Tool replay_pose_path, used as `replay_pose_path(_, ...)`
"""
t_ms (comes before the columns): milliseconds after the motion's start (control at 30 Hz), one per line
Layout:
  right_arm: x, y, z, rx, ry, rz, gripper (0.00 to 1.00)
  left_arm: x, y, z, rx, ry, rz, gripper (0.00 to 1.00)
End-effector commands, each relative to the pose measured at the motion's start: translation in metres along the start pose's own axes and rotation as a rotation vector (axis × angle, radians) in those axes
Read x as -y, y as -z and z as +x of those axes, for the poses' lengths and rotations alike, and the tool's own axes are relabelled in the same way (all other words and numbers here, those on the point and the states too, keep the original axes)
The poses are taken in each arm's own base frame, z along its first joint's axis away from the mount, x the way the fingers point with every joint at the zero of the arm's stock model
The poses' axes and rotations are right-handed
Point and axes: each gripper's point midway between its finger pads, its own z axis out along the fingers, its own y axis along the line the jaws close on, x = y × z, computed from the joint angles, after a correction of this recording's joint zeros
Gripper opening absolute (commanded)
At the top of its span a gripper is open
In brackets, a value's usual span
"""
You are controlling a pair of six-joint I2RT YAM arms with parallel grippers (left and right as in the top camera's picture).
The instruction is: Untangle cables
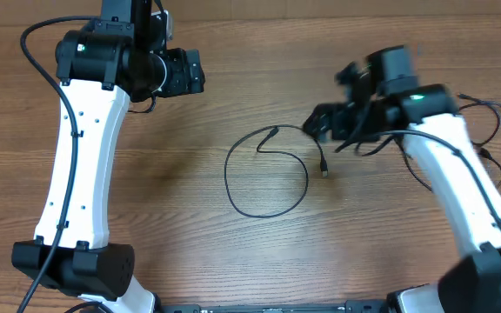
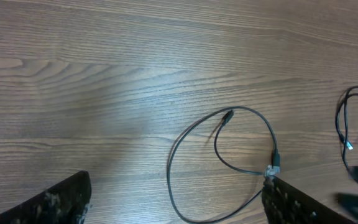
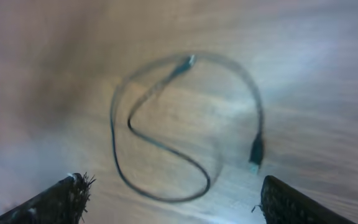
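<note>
Where the cords lie: brown wood-grain surface [image 1: 172,200].
Arms: white with black joints, left arm [image 1: 81,148] and right arm [image 1: 459,183], both raised over the surface.
Middle cord: thin black cable [image 1: 227,174] lying free in one loose loop at the centre, one plug end inside the loop, the other just outside it.
Far-right cords: more thin black cables [image 2: 339,121], loose, well apart from the loop.
Left fingers [image 2: 55,202]: spread wide, holding nothing; both tips well away from the plug ends.
Right fingers [image 3: 58,199]: spread wide, holding nothing, facing the loop.
</note>
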Motion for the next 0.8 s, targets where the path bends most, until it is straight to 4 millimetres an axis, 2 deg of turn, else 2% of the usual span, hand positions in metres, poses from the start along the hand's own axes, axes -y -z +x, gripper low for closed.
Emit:
replay_pose_path(0,-0.013,-0.044,0.026,-0.133,0.147,-0.011,0.86,-0.001,0.011,0.000,0.025,-0.015,-0.013,0.88)
replay_pose_path(133,-0.016,-0.077,0.038,-0.200,0.210,0.030,0.86,-0.001,0.011,0.000,0.022,-0.015,-0.012,0.88)
replay_pose_path(233,-0.017,-0.098,0.039,-0.213,0.245,0.054,0.86,-0.001,0.011,0.000,0.021,-0.015,-0.013,0.88)
replay_pose_path(367,-0.024,-0.115,0.035,-0.197,0.279,0.045,0.81,-0.002,0.011,0.001,0.019,-0.014,-0.015,0.88)
replay_pose_path(467,-0.032,-0.120,0.027,-0.160,0.300,0.032,0.42,-0.007,0.011,-0.001,0.027,-0.015,-0.043,0.88)
replay_pose_path(567,-0.039,-0.122,0.020,-0.124,0.279,0.023,0.19,-0.015,0.012,-0.003,0.041,-0.016,-0.092,0.87)
replay_pose_path(600,-0.044,-0.124,0.013,-0.089,0.238,0.015,0.06,-0.019,0.012,-0.004,0.045,-0.012,-0.106,0.86)
replay_pose_path(767,-0.063,-0.127,-0.013,0.026,0.071,-0.027,0.04,-0.019,0.012,-0.004,0.046,-0.012,-0.106,0.87)
